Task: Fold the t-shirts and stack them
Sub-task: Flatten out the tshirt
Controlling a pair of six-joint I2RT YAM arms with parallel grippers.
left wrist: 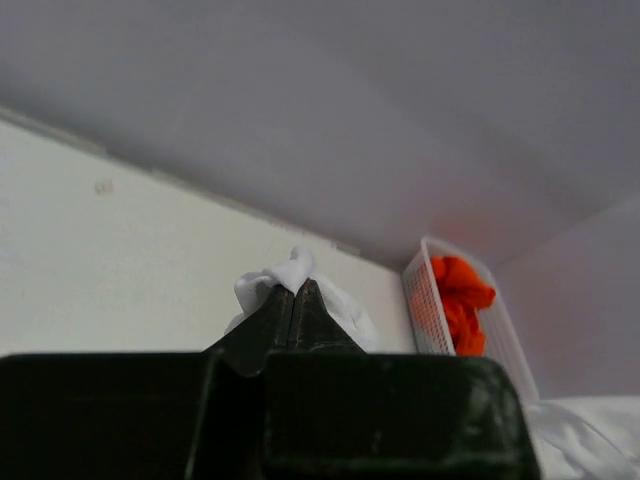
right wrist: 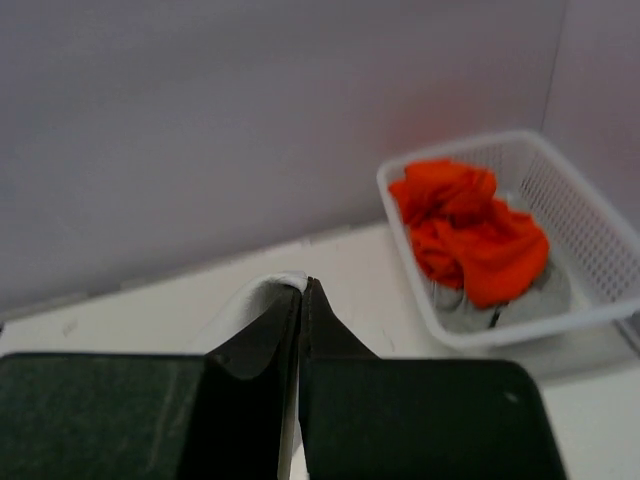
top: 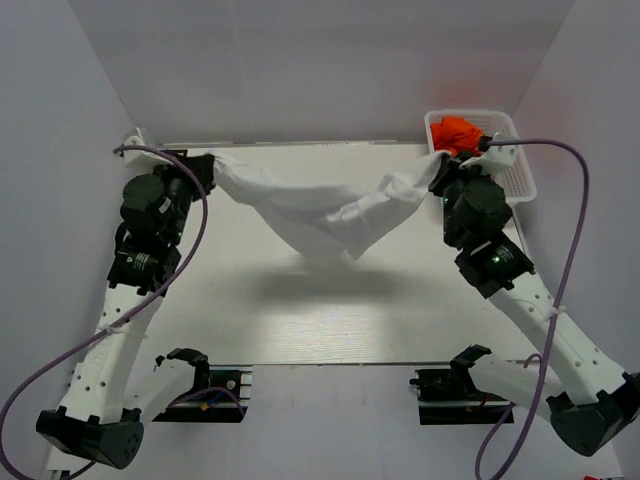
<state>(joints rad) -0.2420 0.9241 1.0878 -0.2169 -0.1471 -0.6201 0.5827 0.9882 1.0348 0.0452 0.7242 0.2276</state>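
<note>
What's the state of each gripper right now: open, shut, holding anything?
Left gripper: closed, holding one end of the white t-shirt.
Right gripper: closed, holding the other end of the same shirt, which hangs between them above the table.

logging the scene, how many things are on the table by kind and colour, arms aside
white t-shirt: 1
orange cloth: 1 heap in the basket; the number of shirts in it cannot be told
grey cloth: 1, under the orange
white basket: 1
total: 4
</note>
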